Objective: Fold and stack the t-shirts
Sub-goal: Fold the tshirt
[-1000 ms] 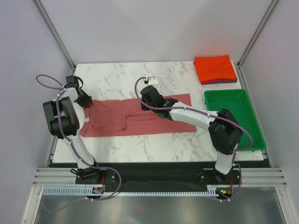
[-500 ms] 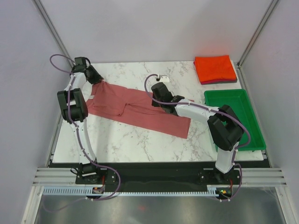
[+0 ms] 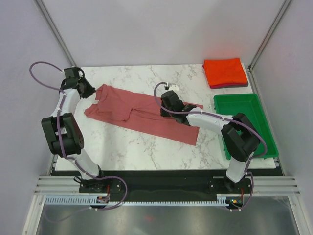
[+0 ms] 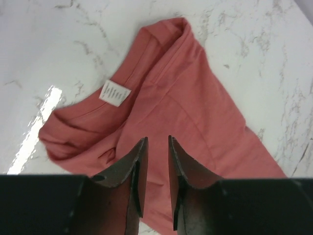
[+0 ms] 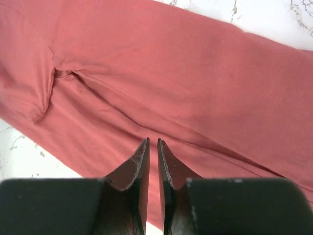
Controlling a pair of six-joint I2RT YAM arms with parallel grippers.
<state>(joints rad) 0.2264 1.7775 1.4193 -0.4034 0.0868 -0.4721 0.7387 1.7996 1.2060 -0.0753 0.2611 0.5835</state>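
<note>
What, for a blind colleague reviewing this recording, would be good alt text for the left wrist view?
A dusty rose-red t-shirt lies rumpled on a white marble table, its white neck tag showing. The left gripper shows at the bottom edge, its two dark fingers slightly apart over the cloth.

maroon tee (image 3: 229,86) mostly under orange tee (image 3: 225,72), label (image 4: 115,92) print unreadable

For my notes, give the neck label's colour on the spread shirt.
White neck label, clearest in left wrist view.

Both arms reach forward, left fingers (image 4: 131,169) slightly parted, right fingers (image 5: 136,166) nearly touching
</note>
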